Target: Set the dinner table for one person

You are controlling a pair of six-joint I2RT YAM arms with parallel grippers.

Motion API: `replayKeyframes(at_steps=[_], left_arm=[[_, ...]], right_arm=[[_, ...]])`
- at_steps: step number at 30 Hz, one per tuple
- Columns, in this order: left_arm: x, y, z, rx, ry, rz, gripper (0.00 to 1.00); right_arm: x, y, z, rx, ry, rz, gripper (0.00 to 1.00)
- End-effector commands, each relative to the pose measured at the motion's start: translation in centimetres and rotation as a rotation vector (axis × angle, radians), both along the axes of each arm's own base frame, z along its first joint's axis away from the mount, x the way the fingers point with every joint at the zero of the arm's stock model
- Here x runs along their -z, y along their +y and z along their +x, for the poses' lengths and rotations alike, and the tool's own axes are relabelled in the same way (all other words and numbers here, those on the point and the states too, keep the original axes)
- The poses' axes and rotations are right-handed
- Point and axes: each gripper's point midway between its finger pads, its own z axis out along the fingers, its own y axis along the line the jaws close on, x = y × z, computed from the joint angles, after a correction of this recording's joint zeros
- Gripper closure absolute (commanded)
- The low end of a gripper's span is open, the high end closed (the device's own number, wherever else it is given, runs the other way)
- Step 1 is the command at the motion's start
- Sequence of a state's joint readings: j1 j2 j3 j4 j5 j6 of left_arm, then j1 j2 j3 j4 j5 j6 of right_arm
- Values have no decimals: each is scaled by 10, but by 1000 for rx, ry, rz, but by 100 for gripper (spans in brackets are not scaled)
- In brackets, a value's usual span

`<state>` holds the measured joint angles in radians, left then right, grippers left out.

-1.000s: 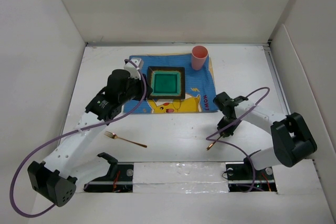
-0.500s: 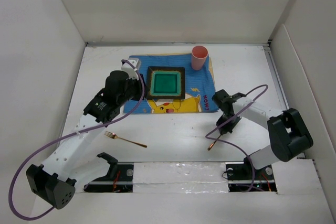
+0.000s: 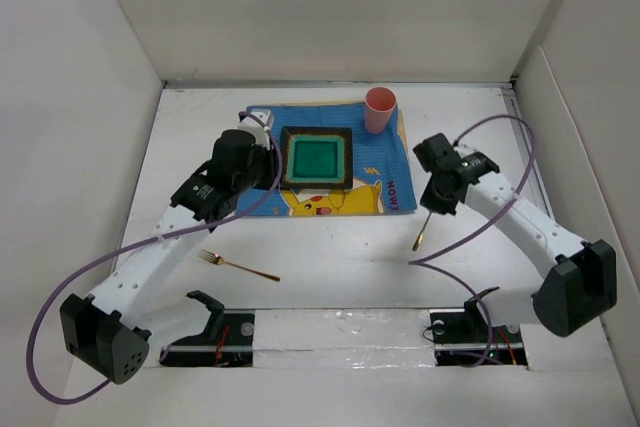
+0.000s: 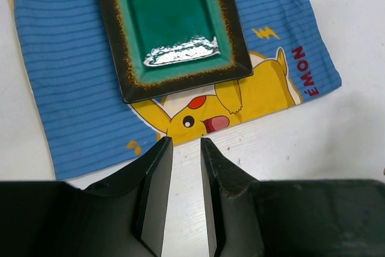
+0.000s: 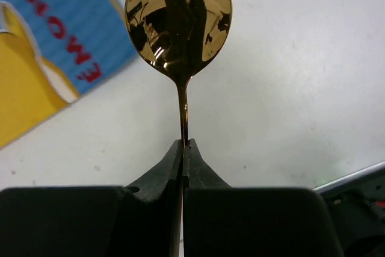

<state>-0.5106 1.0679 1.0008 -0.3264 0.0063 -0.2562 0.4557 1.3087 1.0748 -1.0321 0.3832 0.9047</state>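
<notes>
Slim gold metal spoon (image 5: 178, 13) is being gripped by its handle in the right pincer (image 5: 183, 145), jaws closed tight on it, above the flat matte white surface (image 3: 480, 127). Its long axis is running roughly near-to-far. The blue striped cloth mat (image 3: 385, 182) is lying just left, so the right arm is judged nearer. Left pincer (image 4: 186, 142), narrowly parted and empty, is being hovered by the green square plate (image 4: 237, 40).

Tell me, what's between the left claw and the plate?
The mat: its blue stripes and yellow cartoon run from the plate almost to the open left gripper, then a sliver of bare table. The left wrist view shows it.
</notes>
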Motion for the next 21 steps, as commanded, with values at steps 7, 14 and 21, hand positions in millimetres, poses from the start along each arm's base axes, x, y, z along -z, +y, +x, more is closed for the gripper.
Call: replayKeyframes(at_steps=[7, 14, 21], left_arm=[[-37, 12, 30, -225, 6, -152, 77], [-29, 16, 31, -322, 65, -223, 74], [-9, 24, 21, -388, 127, -230, 75]], right_arm=[[-34, 84, 108, -543, -180, -53, 100], [-7, 121, 160, -599, -203, -30, 100], [13, 134, 203, -574, -234, -29, 100]])
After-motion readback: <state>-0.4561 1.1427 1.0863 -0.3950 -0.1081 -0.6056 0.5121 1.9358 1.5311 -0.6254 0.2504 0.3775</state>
